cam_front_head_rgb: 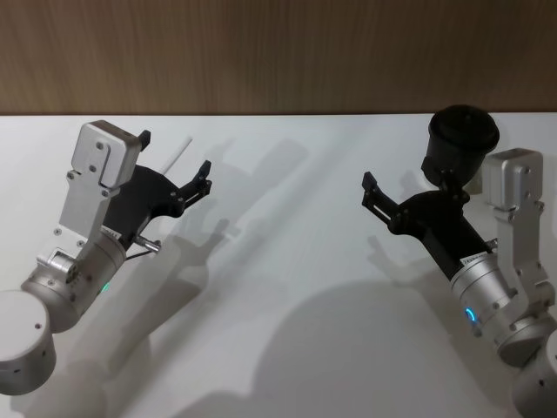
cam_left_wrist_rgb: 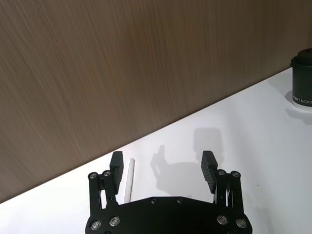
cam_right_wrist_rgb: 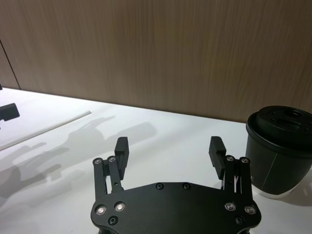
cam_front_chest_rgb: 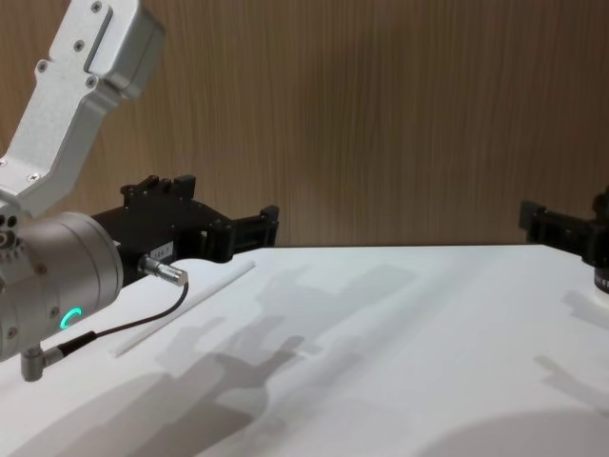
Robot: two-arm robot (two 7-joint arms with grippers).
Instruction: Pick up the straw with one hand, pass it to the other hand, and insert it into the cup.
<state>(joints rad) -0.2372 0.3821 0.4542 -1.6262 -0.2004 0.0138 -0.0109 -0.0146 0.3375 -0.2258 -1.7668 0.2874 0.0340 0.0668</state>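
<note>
Hovering over straw (cam_front_chest_rgb: 186, 305): your left tool (cam_left_wrist_rgb: 162, 158) wide open, empty | right tool (cam_right_wrist_rgb: 169, 144) likewise | straw looks light, slippery: pinch mid-length, gently

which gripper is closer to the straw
Left. The left gripper is at the straw, open fingers either side; the right gripper is well away, beside the cup.

Straws: you have one, the straw (cam_front_chest_rgb: 190, 307).
Cups: you have one, the cup (cam_front_head_rgb: 461, 139).
Grippers: you have two, the left gripper (cam_left_wrist_rgb: 162, 158) and the right gripper (cam_right_wrist_rgb: 169, 145).
Tables: you have one, the table (cam_front_head_rgb: 296, 200).
</note>
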